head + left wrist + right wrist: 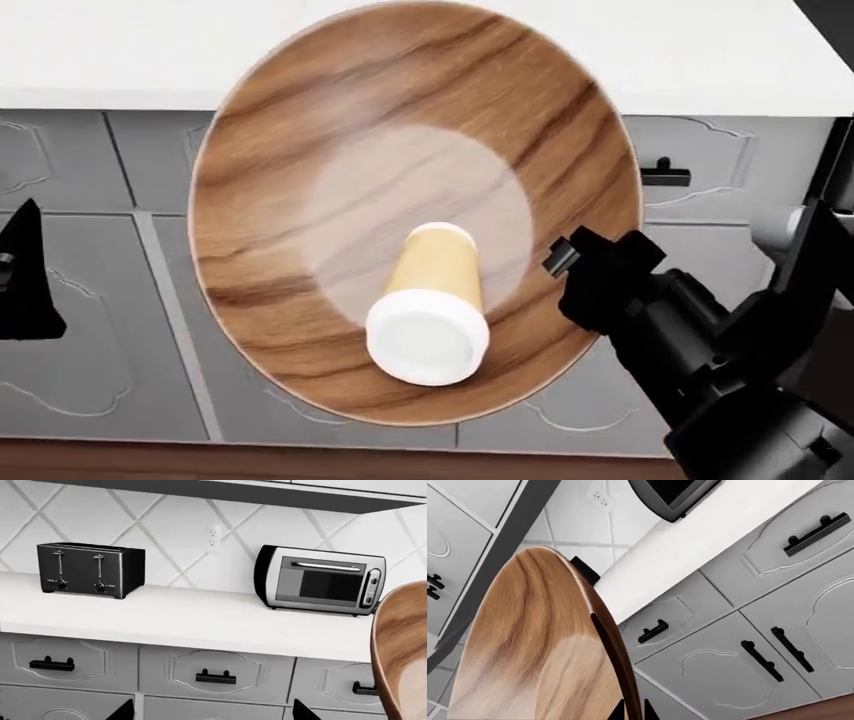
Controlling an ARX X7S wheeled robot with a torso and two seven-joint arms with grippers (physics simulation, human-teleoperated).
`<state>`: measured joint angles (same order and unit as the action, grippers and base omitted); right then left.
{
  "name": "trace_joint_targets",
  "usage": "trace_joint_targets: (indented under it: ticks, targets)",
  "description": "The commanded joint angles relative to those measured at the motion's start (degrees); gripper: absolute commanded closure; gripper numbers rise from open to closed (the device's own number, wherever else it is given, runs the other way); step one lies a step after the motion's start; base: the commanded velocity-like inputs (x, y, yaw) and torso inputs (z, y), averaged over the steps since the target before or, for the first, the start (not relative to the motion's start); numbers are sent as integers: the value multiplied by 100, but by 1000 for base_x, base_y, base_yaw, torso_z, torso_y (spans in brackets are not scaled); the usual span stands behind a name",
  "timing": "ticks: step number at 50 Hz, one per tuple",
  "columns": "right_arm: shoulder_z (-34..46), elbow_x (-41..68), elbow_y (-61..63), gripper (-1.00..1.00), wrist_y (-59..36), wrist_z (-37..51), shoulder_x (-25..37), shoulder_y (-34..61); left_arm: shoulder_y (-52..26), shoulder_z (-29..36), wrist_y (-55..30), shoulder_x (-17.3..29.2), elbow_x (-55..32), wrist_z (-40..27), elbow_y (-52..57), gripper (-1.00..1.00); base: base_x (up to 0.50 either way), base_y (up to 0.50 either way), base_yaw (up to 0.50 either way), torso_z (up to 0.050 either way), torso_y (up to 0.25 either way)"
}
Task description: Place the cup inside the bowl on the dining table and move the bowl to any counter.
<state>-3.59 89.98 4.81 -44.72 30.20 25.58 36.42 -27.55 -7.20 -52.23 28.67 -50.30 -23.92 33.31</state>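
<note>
While the wide, shallow round wooden bowl with dark walnut grain (400, 150) is hanging in the air in front of the grey drawer fronts (80, 300), the small tan-brown paper cup with a white plastic lid (430, 305) is lying on its side inside it, lid end pointing toward the head camera. The right claw (567, 258) is clamping the bowl's rim on the right side, its black fingers pinching the edge, and the right wrist view is confirming that: the glossy wooden wall is filling the near frame with the rim running straight down toward the camera.

Off-white stone tabletop (107, 50) is stretching across the top of the head view, and the bowl's far edge is overlapping it in the picture; whether the bowl is above it or short of it, I cannot tell. The left wrist view is showing that same tabletop (167, 615) carrying 1 black 2-slot toaster (90, 569) and 1 silver toaster oven with a dark glass door (322, 580), well apart, against a white diamond-tiled wall (167, 525). The left claw (207, 715) is standing apart, its 2 dark fingertips spread wide and gripping nothing.
</note>
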Motion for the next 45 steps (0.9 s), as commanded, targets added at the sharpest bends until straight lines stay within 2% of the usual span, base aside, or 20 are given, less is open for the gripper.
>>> trace_joint_targets:
  ticks: [1, 30, 45]
  targets:
    - [-51, 66, 1, 100, 36, -43, 12, 104, -21, -26, 48, 9, -23, -4, -12, -100, 480, 1, 0, 0, 0]
    - [66, 51, 14, 100, 42, -26, -3, 46, -56, 16, 72, -2, -74, -91, 20, -100, 490, 2, 0, 0, 1]
    - [116, 50, 11, 100, 47, -41, -5, 24, -27, -15, 111, 31, -111, -88, 18, -100, 496, 253, 0, 0, 1]
